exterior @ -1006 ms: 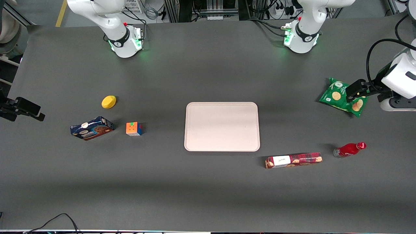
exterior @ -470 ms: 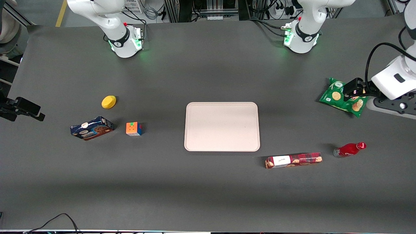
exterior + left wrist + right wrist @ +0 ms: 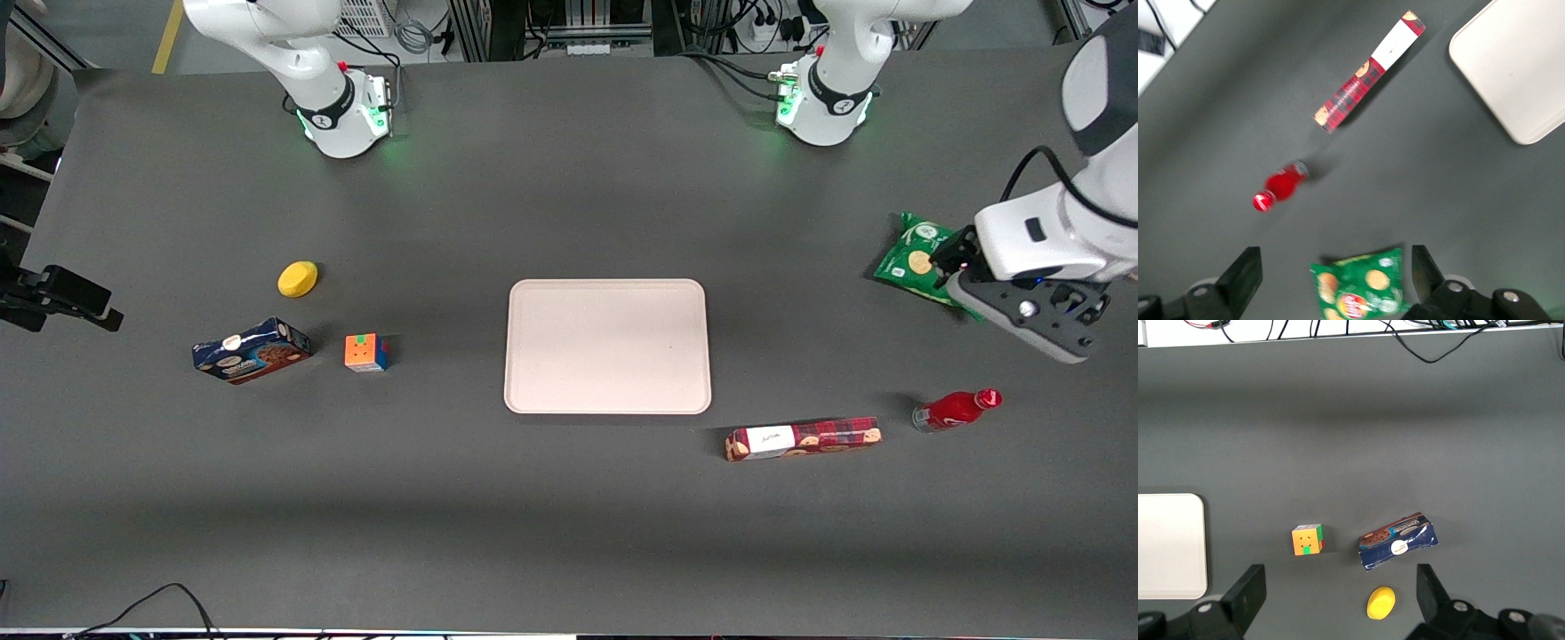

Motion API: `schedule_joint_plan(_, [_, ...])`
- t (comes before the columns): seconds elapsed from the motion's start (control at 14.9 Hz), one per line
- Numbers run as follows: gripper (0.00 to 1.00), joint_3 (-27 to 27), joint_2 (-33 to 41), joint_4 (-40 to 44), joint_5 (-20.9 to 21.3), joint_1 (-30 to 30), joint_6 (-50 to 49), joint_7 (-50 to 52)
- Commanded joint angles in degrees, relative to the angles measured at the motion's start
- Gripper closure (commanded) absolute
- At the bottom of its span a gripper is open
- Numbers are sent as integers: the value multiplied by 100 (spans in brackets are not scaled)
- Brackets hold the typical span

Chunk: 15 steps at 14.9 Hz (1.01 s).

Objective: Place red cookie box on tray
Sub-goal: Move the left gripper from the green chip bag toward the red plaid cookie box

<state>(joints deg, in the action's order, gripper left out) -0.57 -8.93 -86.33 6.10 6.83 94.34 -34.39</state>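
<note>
1. nothing of the task is done: the red box (image 3: 804,439) lies flat on the table (image 3: 569,533), in the lower right of the front view, just outside the tray's (image 3: 608,347) lower right corner and not touching it.
2. the tray is bare, at the centre of the front view.
3. judged from this, all is left: the reach, grasp, lift, carry and set-down.
4. the gripper (image 3: 1337,275) hangs in the air over the green bag (image 3: 916,259) at the right edge of the front view, well apart from the box.
5. its fingers (image 3: 1245,271) stand wide apart, holding and touching nothing.
6. a red bottle (image 3: 957,410) lies near the box's right end, a thing to steer clear of.
</note>
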Motion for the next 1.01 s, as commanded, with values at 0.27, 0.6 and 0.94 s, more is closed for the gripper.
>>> schedule_joint_plan(0.27, [0,92,-882,108,-107,-6,928,-1693])
schedule_joint_plan(0.6, [0,-110,-1180,90,-197,29,1323,-1703])
schedule_joint_plan(0.94, [0,-374,-1655,-225,-328,-32,2297,-2070])
